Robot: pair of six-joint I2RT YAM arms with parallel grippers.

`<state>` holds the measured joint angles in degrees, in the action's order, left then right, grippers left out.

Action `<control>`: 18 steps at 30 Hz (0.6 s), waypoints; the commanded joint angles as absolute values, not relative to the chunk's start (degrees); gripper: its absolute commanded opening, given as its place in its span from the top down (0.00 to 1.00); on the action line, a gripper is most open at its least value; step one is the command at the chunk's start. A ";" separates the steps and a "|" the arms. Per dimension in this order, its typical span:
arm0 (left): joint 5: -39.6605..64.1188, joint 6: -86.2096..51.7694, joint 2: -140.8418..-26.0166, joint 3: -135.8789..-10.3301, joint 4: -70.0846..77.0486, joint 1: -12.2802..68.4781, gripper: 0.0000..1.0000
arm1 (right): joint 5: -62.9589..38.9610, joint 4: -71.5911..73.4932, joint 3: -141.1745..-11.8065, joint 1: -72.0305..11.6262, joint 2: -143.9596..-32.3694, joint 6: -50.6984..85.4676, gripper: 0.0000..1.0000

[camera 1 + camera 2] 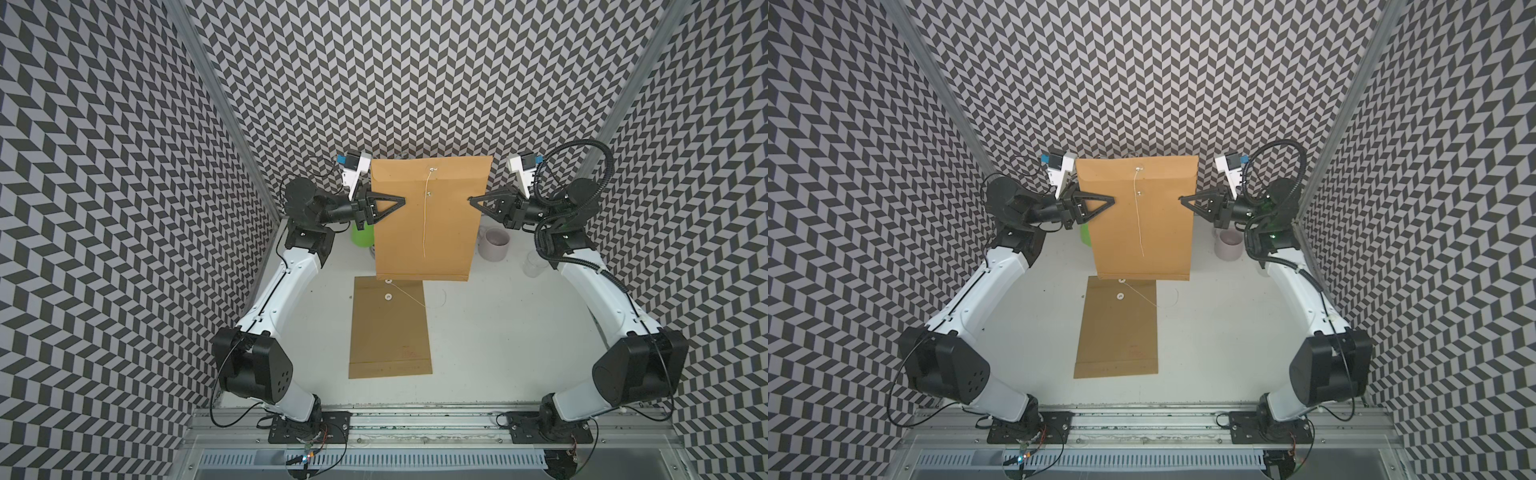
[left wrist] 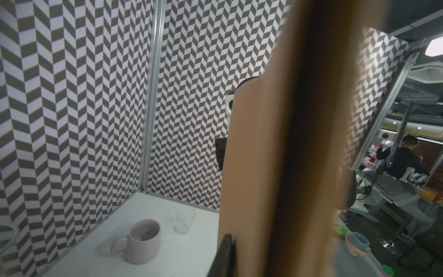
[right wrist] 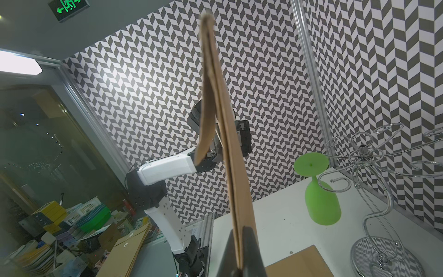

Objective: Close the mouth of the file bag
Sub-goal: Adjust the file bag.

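Observation:
A brown paper file bag (image 1: pixel 432 224) (image 1: pixel 1142 224) hangs upright in the air between both arms, well above the table. My left gripper (image 1: pixel 401 200) (image 1: pixel 1112 201) is shut on its left edge; in the left wrist view one dark finger (image 2: pixel 225 254) presses the blurred bag (image 2: pixel 263 167) and the other is hidden. My right gripper (image 1: pixel 471 199) (image 3: pixel 239 230) is shut on the right edge. The flap (image 3: pixel 206 120) is bent over the front but curls off the body. A white string (image 1: pixel 424 216) dangles loose from the flap button (image 1: pixel 433 169) past the lower button (image 1: pixel 428 193).
A second file bag (image 1: pixel 388 332) (image 3: pixel 297 263) lies flat on the white table, its string trailing right. An upturned green goblet (image 1: pixel 362 237) (image 3: pixel 321 203), a pale mug (image 1: pixel 494 243) (image 2: pixel 143 242), a clear glass (image 1: pixel 534 266) (image 2: pixel 184 220) and a wire rack (image 3: pixel 374 191) stand at the back.

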<state>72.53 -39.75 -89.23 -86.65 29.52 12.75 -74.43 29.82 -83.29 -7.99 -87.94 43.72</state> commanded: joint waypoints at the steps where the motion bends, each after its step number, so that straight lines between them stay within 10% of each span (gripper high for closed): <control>1: 69.58 -40.83 -87.14 -87.50 27.72 12.92 0.95 | -72.64 29.62 -82.90 -8.76 -85.31 41.31 0.94; 8: 65.42 -53.35 -86.25 -87.83 35.24 9.71 1.00 | -60.54 11.91 -81.26 -8.65 -80.59 28.99 0.47; 18: 57.21 -59.92 -85.87 -87.96 34.73 7.03 1.00 | -24.83 -7.11 -76.18 -20.66 -68.79 12.41 0.51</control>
